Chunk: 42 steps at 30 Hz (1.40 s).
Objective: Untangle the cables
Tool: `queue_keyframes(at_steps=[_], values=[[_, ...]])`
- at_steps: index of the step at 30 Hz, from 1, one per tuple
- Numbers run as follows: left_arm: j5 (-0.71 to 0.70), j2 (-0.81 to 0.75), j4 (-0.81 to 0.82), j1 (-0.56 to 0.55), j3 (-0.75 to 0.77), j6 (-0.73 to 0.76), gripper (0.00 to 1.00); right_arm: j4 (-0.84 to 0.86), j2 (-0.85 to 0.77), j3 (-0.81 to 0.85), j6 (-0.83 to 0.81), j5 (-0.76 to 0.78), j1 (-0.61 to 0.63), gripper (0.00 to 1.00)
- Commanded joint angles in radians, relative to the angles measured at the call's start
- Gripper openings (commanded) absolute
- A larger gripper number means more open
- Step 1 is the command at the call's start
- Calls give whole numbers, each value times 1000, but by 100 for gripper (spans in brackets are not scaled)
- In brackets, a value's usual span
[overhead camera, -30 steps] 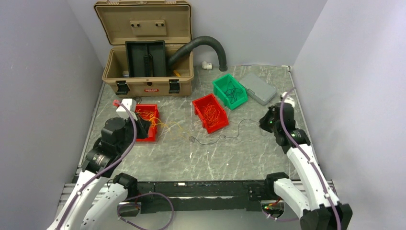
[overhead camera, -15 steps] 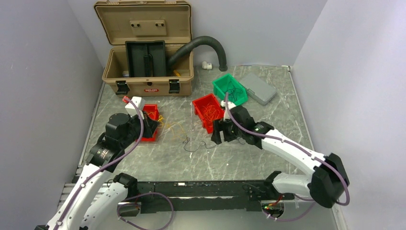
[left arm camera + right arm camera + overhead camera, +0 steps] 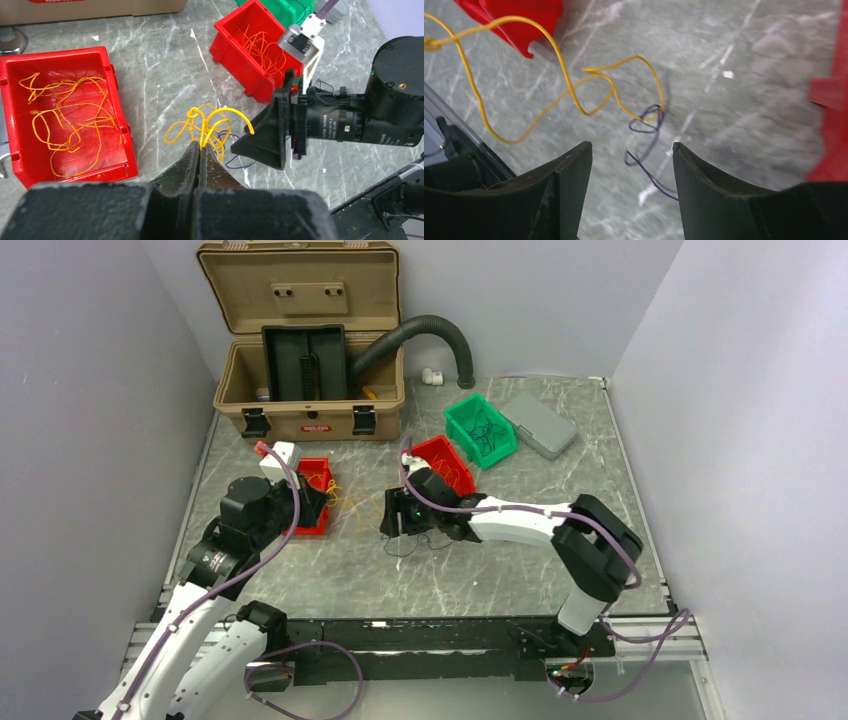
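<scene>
Top view first. I'd say this is the pull-apart step. The left tool (image 3: 318,504) sits at a red bin (image 3: 318,470) near the tabletop's left edge. The right tool (image 3: 396,516) hangs over the middle of the tabletop. The yellow cables (image 3: 352,505) fan out between the two tools. A dark cable (image 3: 408,543) lies in loose loops just on the near-edge side of the right tool. More wires sit in a second red bin (image 3: 447,462) and a green bin (image 3: 482,430) toward the far edge.

In the left wrist view, the left tool is pinched tight on the yellow cables, which arch up from its tips in a few springy loops with a twist at the top. The dark cable peeks out underneath them. The right tool's tips are just beside the bundle.

The right wrist view is a bit blurry. The right tool's jaws stand apart with nothing gripped. The dark cable lies on the tabletop right under the gap, with its top loop hooked round a bend of a yellow strand.

My guess for the next move is to drop the right tool, close on the dark cable below the hook and draw it toward the right edge while the left tool holds. The wire is thin and lies flat, so the tips need to go right down, and they could easily grab yellow too.
</scene>
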Motion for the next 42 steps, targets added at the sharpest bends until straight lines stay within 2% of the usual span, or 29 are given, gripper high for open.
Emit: queue_keyframes(at_steps=[1, 4, 10, 12, 15, 16, 17, 26, 32, 37, 42], values=[[-32, -11, 7, 2, 28, 26, 0, 78, 71, 86, 135, 101, 29, 58], [-60, -16, -4, 2, 33, 34, 0, 45, 102, 98, 163, 126, 30, 50], [-84, -33, -6, 2, 29, 36, 0, 35, 105, 78, 175, 133, 28, 43], [-84, -34, -4, 2, 30, 37, 0, 41, 107, 70, 177, 121, 30, 30], [-84, -31, -12, 2, 33, 40, 0, 52, 91, 48, 184, 102, 30, 19], [-84, -30, -13, 2, 32, 40, 0, 47, 79, 39, 188, 101, 29, 4], [-84, -32, -15, 2, 30, 41, 0, 38, 59, 27, 190, 113, 30, 0], [-144, -42, -27, 2, 25, 38, 0, -108, -262, -157, 209, 268, -22, 0], [-301, -27, -105, 2, 59, 11, 0, -260, -496, -283, 235, 334, -134, 0], [-257, -31, -82, 2, 53, 14, 0, -336, -663, -355, 215, 348, -253, 0], [-209, -32, -61, 2, 44, 18, 0, -382, -699, -348, 180, 336, -290, 0]])
